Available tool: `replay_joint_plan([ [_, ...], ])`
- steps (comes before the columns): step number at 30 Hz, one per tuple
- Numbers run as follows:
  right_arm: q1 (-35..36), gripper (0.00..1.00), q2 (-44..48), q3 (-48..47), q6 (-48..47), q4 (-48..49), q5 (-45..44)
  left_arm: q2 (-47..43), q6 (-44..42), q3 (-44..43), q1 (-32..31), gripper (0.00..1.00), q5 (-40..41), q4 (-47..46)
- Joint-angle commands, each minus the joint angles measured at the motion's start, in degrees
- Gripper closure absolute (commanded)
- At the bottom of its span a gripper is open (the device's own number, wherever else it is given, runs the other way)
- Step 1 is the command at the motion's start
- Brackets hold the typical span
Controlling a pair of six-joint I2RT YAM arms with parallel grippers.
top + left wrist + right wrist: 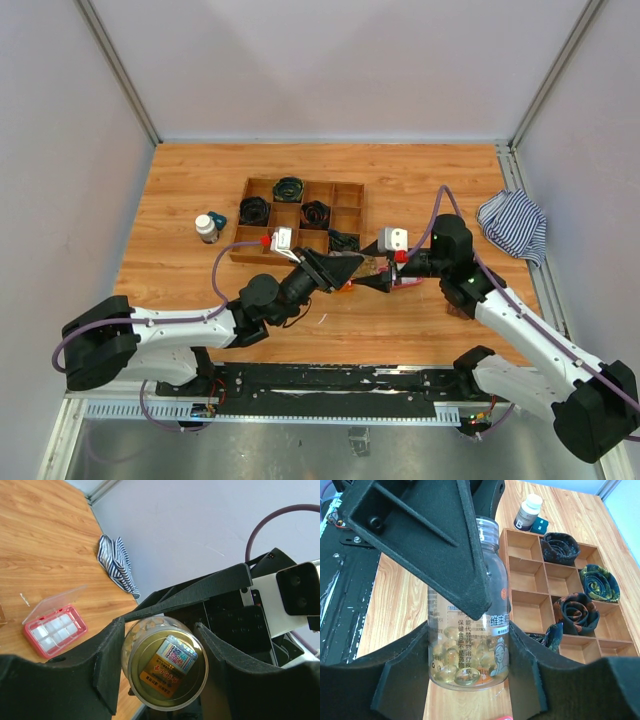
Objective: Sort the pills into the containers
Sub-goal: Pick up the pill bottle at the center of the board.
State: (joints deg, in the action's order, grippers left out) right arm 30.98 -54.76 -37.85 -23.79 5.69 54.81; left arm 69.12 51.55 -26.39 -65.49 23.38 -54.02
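Both pincers meet above the table (420, 180) in front of the wooden tray (305, 181), toward the near edge. The left pincer (159, 630) is clamped on the clear vial (470, 655), held off the table. The vial's long axis runs roughly along that edge, with the threaded neck toward the left arm and the yellow pills gathered at the base. There the right pincer (469, 635) presses both sides. The pink box (55, 630) lies open on the table nearby, and the white bottle (207, 228) stands upright off the tray's left side.

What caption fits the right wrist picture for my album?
A clear pill bottle gripped by the right fingers, left fingers across it, wooden tray in the background.
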Motion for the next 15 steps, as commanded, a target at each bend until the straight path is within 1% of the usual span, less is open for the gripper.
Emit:
replay_joint_plan([
  [1, 1.51, 0.83, 0.10, -1.03, -2.81, -2.37, 5.49, -0.68, 0.76, 0.25, -0.51, 0.56, -0.33, -4.85],
  [3, 1.43, 0.91, 0.21, -1.96, -3.96, -4.73, 6.03, -1.46, -0.37, 1.13, -0.53, 0.40, -0.50, -6.26],
  [5, 1.30, 0.98, 0.03, -3.40, -5.76, -8.29, 6.02, -3.69, -2.58, 2.10, -0.51, 0.21, -0.43, -6.46],
  [7, 1.02, 0.99, 0.01, -4.52, -6.46, -10.87, 6.35, -6.58, -5.41, 2.39, -0.53, 0.03, -0.44, -3.74],
  [8, 0.73, 0.99, 0.01, -4.98, -6.82, -12.52, 6.58, -8.32, -7.81, 2.36, -0.51, 0.01, -1.15, -2.19],
  [12, -0.47, 0.99, -0.25, -7.18, -6.13, -16.22, 7.61, -16.48, -21.82, 4.45, -0.53, 0.01, -7.75, 2.30],
  [15, -1.30, 1.00, -0.47, -8.14, -4.82, -17.56, 8.04, -22.17, -33.46, 4.76, -0.42, 0.01, -13.76, 9.53],
])
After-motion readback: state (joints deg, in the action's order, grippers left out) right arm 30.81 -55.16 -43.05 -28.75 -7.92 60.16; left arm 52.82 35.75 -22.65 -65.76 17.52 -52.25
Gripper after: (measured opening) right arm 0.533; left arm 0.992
